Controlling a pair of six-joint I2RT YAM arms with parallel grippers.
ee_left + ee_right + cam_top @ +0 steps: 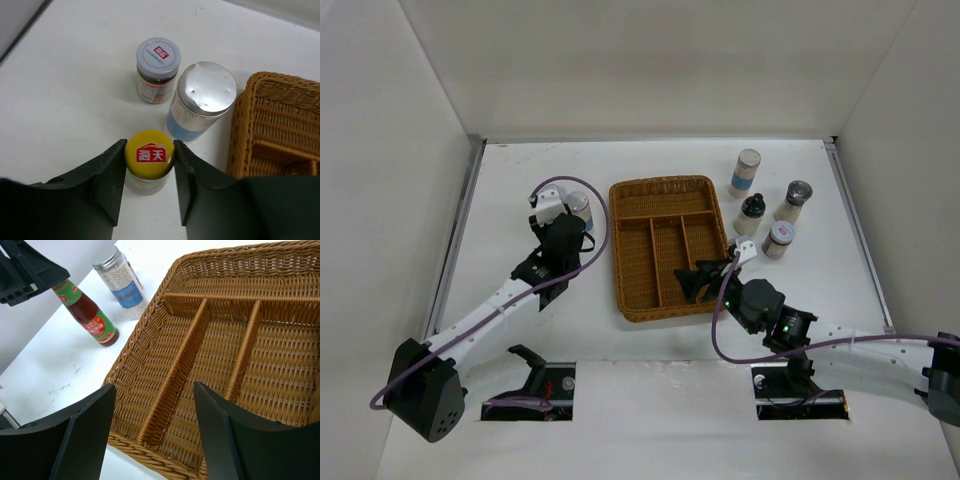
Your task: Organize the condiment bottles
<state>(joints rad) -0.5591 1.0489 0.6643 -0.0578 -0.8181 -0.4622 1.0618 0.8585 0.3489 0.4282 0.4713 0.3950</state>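
The right gripper [155, 390] fills the bottom of the view, its two dark fingers [85, 440] spread wide with nothing between them. Beneath them lies a brown wicker tray [150, 332]. Two long dividers [175, 370] run away from the fingers to a cross divider [225, 296] near the far end, marking off long compartments and one far strip. On the white table [60, 375] to the left of the tray stands a sauce bottle [92, 320] with dark red contents and a green label. Its top is hidden by the black left gripper [25, 267]. Beyond it, just beside the tray's corner, stands a jar [122, 285] of pale beads with a silver cap and a blue band.
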